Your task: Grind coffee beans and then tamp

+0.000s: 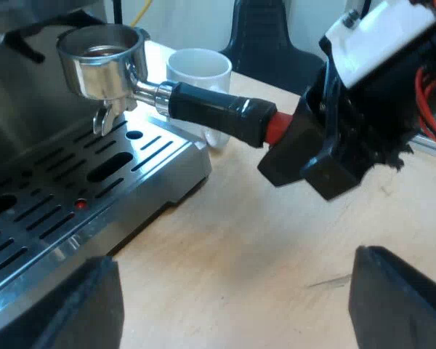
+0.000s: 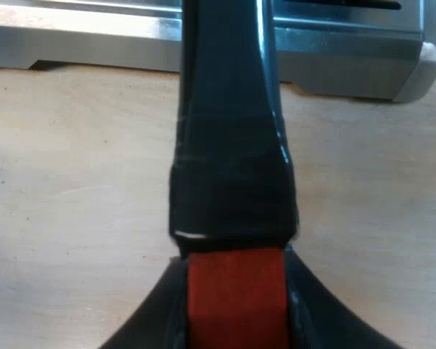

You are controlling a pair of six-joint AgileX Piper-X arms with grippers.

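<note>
A metal holder (image 1: 105, 58) hangs in the air above the espresso machine's drip tray (image 1: 80, 182), its basket holding some brown grounds. Its dark handle (image 1: 218, 109) ends in red (image 1: 276, 127), and my right gripper (image 1: 301, 142) is shut on that red end. In the right wrist view the handle (image 2: 229, 145) runs straight out from between the two black fingers (image 2: 152, 320), with the red end (image 2: 236, 298) clamped between them. My left gripper (image 1: 236, 305) stands open low over the wooden table, a short way from the tray's edge, with nothing between its fingers.
A white mug (image 1: 200, 73) stands on the wooden table (image 1: 254, 247) just behind the handle, beside the drip tray's corner. The slotted tray's edge (image 2: 203, 36) lies under the handle. A dark chair (image 1: 265, 43) stands beyond the table.
</note>
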